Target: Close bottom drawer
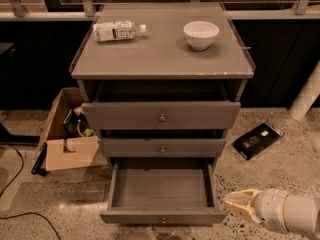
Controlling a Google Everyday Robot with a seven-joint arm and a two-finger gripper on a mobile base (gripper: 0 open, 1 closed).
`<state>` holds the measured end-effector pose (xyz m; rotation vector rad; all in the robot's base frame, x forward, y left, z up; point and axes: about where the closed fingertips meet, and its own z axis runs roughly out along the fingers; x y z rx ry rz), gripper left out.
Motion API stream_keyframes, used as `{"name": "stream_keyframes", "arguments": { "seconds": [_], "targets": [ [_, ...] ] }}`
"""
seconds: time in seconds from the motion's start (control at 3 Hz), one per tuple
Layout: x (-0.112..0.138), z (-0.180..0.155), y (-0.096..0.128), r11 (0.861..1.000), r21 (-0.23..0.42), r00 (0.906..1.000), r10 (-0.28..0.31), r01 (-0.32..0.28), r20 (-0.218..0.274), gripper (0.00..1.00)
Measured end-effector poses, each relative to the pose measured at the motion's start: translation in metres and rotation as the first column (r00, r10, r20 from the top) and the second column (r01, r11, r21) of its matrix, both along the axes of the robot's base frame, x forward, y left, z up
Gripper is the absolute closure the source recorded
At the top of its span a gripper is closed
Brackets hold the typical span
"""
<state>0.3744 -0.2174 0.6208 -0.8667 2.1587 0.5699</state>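
At the foot of the grey three-drawer cabinet (165,61), the shallow grey bottom drawer (131,216) is sitting pulled fully out. Your white end effector (234,204), tips pressed together, is hovering beside its right front corner. You are risking an off-centre push that skews and jams it.

The shallow grey bottom drawer (162,190) juts forward under the grey desk (160,59). The cream-tipped gripper (235,203) sits just right of its front corner, seemingly apart. On the desk, a clear plastic bottle (117,31) lies left of a white round bowl (201,34).
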Motion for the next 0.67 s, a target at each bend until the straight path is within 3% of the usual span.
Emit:
{"name": "stream_keyframes", "arguments": {
  "seconds": [0.33,0.67],
  "targets": [
    [0.0027,-0.04,-0.0034,0.998,-0.019,0.9975,-0.054,0.053,-0.045,1.0],
    [0.0034,-0.0441,-0.0025,0.998,-0.016,0.9971,-0.06,0.06,-0.045,1.0]
  ]
}}
